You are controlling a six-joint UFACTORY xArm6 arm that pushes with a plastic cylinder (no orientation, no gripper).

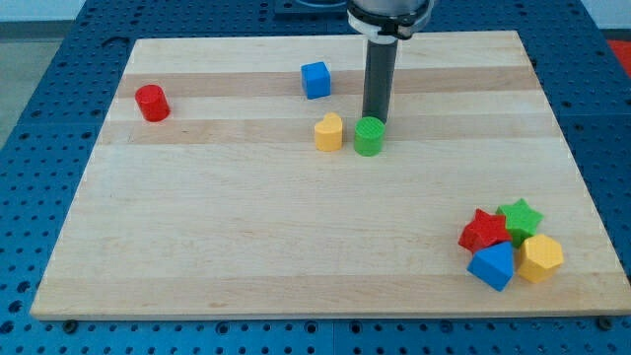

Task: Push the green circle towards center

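The green circle [369, 136] is a short green cylinder standing on the wooden board [246, 247], a little above the board's middle. My dark rod comes down from the view's top, and my tip [374, 119] is right behind the green circle, on its upper side, touching or nearly touching it. A yellow block with a rounded top [328, 131] stands just to the left of the green circle, a small gap apart.
A blue cube [315, 80] is up and to the left of my tip. A red cylinder [152, 103] is near the left edge. At the bottom right a red star [483, 231], green star [521, 216], blue block [492, 265] and yellow block [540, 257] cluster together.
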